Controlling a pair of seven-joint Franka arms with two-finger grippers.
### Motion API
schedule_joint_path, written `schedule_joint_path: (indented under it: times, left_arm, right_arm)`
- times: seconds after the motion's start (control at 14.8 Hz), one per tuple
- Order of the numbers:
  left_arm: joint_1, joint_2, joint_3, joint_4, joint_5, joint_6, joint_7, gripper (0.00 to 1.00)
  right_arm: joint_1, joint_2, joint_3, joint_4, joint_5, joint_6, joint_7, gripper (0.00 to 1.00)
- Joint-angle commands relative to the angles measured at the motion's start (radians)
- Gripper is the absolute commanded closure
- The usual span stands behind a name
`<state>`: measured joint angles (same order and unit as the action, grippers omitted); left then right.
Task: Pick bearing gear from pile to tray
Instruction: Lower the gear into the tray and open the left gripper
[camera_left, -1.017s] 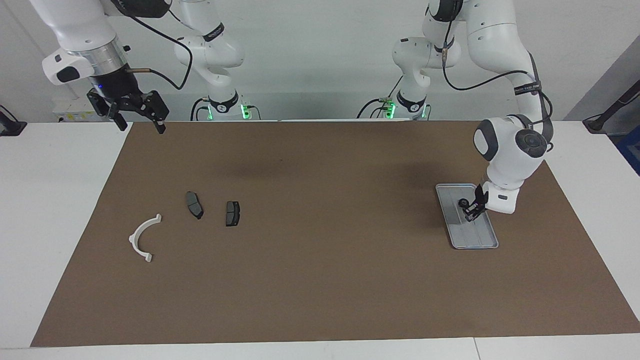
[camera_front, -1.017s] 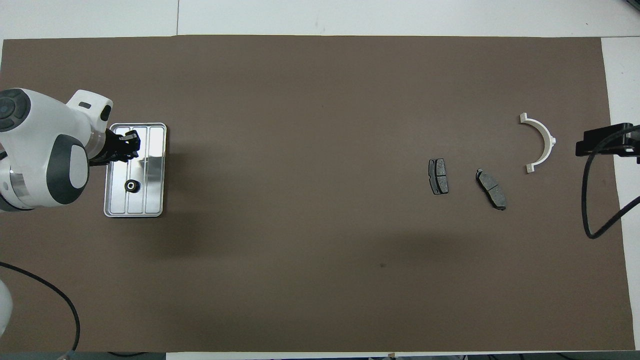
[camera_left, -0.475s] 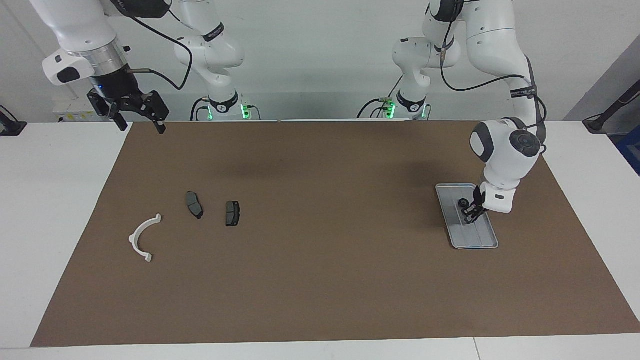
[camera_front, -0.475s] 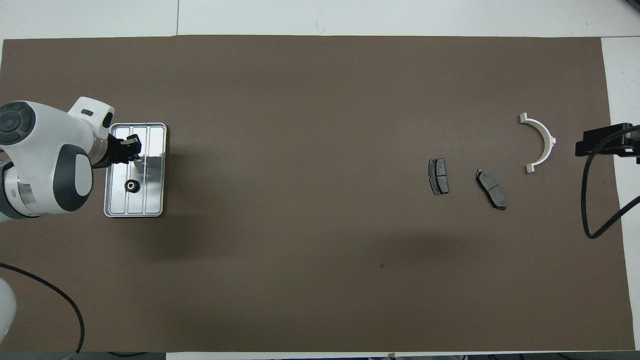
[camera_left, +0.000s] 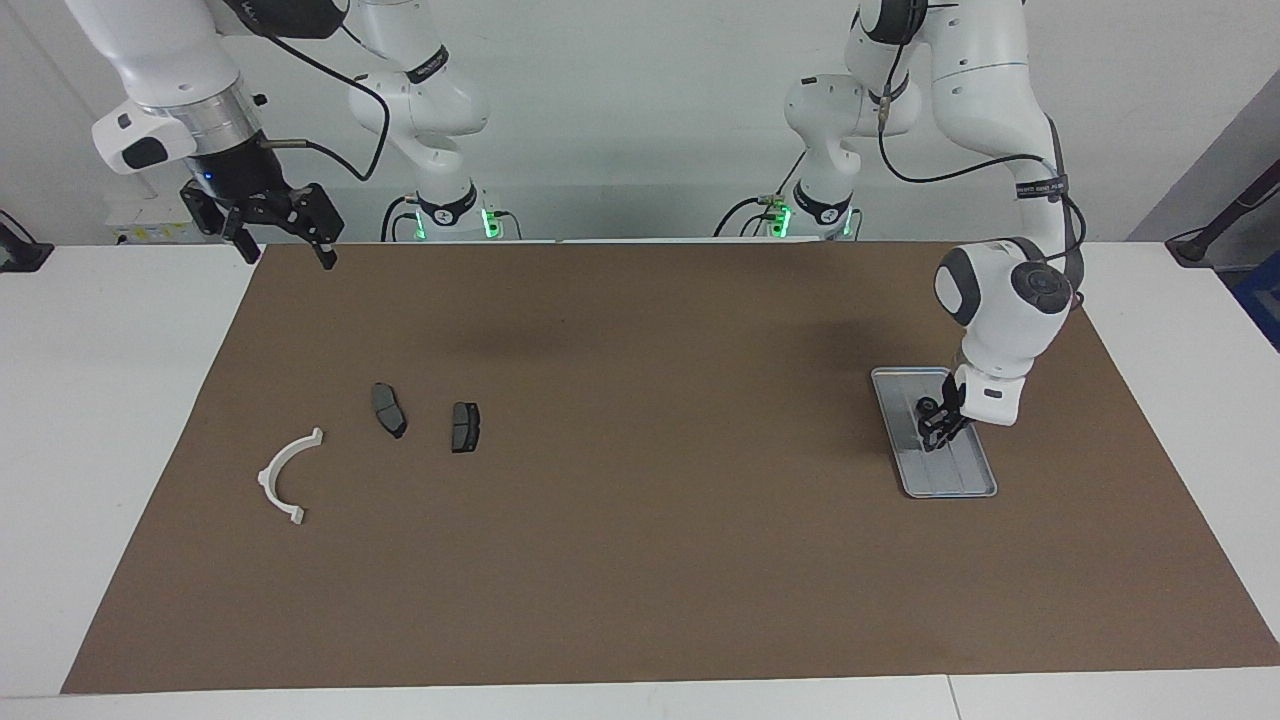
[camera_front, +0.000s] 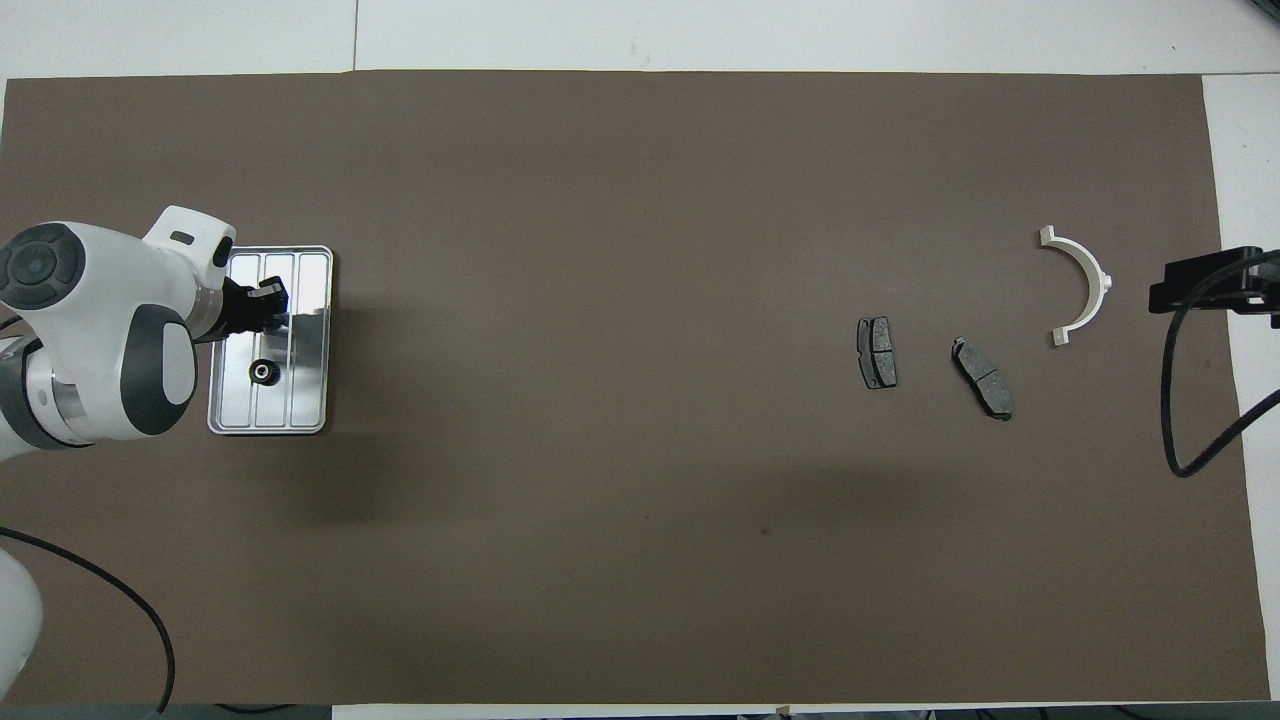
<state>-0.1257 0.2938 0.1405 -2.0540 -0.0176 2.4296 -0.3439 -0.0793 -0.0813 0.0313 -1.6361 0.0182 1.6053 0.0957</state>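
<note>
Counts: two white robot arms, one tray, one gear, two brake pads, one white bracket, one brown mat
Right gripper: black two-finger gripper, raised over the mat's edge at the right arm's end of the table, waiting; its fingers stand wide apart, holding nothing
White curved half-ring plastic bracket: lies flat on the mat toward the right arm's end, farther from the robots than the two pads
Dark grey brake pads: two, flat on the mat, side by side and apart; one just beside the bracket, the other toward the middle
Brown rectangular mat: covers most of the white table
Flat rectangular silver-grey metal tray: lies on the mat toward the left arm's end
Small black round bearing gear: lies in the tray, on its own, in the half nearer to the robots
Left gripper: hangs low over the tray, just beside the gear; I cannot tell whether its fingers are apart or together
Facing view only: both arms whole, the right gripper's spread fingers, the left gripper's height above the tray
Overhead view only: the gear clear of the left gripper, the tray's lengthwise ridges; of the right gripper just a black part at the edge
</note>
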Motion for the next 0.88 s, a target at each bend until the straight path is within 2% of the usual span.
schedule_joint_path:
  times: [0.0, 0.14, 0.54, 0.81]
  left_arm:
    - [0.005, -0.028, -0.009, -0.018, 0.014, -0.004, 0.005, 0.00]
    - [0.005, -0.044, -0.009, 0.009, 0.014, -0.070, 0.006, 0.00]
    - [0.012, -0.160, -0.007, 0.087, 0.014, -0.314, 0.011, 0.00]
    - [0.012, -0.176, -0.006, 0.248, 0.014, -0.558, 0.013, 0.00]
  right_arm:
    - [-0.004, -0.003, 0.006, -0.014, -0.006, 0.001, -0.007, 0.00]
    - [-0.004, -0.002, 0.006, -0.013, -0.006, 0.001, -0.008, 0.00]
    - [-0.004, 0.000, 0.006, -0.011, -0.006, 0.001, -0.014, 0.00]
    - [-0.004, 0.000, 0.006, -0.011, -0.006, 0.001, -0.016, 0.00]
